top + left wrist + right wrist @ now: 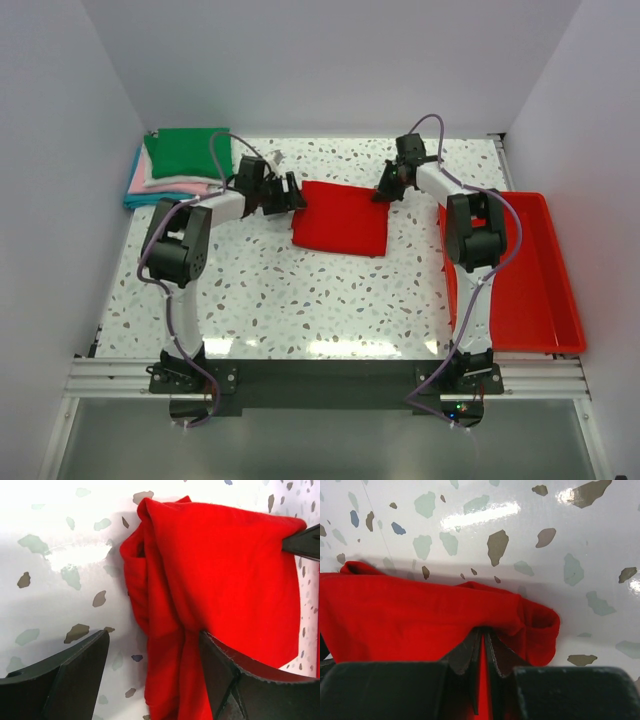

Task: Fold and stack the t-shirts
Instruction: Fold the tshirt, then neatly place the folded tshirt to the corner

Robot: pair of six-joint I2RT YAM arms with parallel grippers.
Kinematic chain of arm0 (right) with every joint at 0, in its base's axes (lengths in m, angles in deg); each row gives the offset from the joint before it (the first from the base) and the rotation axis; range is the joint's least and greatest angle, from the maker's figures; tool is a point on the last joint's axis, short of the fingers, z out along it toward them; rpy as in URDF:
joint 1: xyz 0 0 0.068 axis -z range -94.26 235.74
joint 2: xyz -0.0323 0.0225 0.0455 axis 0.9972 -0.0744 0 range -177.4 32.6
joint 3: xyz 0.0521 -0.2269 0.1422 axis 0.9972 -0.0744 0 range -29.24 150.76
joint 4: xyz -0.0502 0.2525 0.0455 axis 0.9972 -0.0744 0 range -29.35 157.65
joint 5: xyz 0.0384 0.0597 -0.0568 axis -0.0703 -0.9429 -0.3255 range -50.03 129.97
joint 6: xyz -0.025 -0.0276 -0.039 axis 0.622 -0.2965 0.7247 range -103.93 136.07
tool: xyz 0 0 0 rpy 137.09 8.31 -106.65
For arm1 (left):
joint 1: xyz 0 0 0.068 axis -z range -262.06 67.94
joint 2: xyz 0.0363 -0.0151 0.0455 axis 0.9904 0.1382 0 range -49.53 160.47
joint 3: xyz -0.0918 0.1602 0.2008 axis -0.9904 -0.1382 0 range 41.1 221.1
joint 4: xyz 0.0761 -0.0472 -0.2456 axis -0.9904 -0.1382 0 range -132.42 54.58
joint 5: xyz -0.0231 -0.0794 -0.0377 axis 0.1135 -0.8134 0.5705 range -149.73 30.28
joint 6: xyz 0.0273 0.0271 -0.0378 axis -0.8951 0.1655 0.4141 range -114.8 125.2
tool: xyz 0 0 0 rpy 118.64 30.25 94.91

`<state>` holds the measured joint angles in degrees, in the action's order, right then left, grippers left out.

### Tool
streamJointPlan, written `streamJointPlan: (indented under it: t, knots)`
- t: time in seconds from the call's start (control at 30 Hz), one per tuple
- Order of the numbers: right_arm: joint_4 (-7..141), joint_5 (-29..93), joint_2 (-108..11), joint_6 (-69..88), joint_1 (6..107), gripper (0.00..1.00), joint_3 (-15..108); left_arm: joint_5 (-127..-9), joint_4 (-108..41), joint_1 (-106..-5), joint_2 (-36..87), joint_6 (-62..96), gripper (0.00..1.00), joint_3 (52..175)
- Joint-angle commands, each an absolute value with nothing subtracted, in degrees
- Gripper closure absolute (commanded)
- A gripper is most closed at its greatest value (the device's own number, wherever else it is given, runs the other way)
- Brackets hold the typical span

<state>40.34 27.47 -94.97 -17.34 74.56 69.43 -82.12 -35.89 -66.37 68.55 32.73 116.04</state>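
A bright red t-shirt (340, 220) lies folded into a rough rectangle mid-table. My left gripper (294, 195) is at its far left corner. In the left wrist view the gripper (155, 672) is open, with the shirt's bunched edge (165, 630) lying between the fingers. The right finger (240, 680) rests against the cloth and the left finger (75, 672) stands apart from it. My right gripper (386, 188) is at the far right corner. Its gripper (483, 645) is shut on a thin fold of the red shirt (395, 615).
A stack of folded shirts sits at the back left corner: green (188, 152) on top, pink (165, 183) and blue (148, 199) edges below. A rigid red tray (535, 290) stands along the right side, beside the right arm. White walls enclose the speckled table (300, 300).
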Motion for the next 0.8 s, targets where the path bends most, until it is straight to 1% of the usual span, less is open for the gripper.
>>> streamJointPlan:
  t: [0.0,0.07,0.1,0.17,0.23,0.3,0.67,0.77]
  knots:
    - [41.98,25.38,-95.63,-17.41,74.92,0.91,70.25,-81.18,-36.48,-68.60,68.51,36.92,0.23,111.52]
    - [41.98,25.46,-95.37,-17.06,75.01,0.91,70.17,-81.17,-35.60,-71.15,66.40,38.15,0.25,109.76]
    - [42.07,25.46,-95.37,-16.97,75.01,0.91,69.99,-81.78,-32.46,-71.77,64.74,38.25,0.25,107.83]
    - [42.16,25.38,-95.37,-16.97,75.01,0.91,69.90,-84.67,-28.85,-72.48,63.24,37.99,0.23,105.98]
    - [42.16,25.20,-95.54,-16.97,75.01,0.91,69.90,-90.21,-23.48,-72.21,62.00,37.81,0.19,104.30]
    - [42.16,25.11,-95.63,-17.15,75.01,0.91,69.90,-93.56,-19.97,-72.12,62.17,39.03,0.18,103.77]
    - [42.42,25.11,-95.19,-17.32,75.01,0.92,69.02,-89.79,-31.37,-68.17,68.76,34.12,0.17,112.82]
    - [42.34,25.29,-95.02,-17.15,75.10,0.92,68.85,-85.58,-35.32,-66.86,70.00,32.98,0.17,115.36]
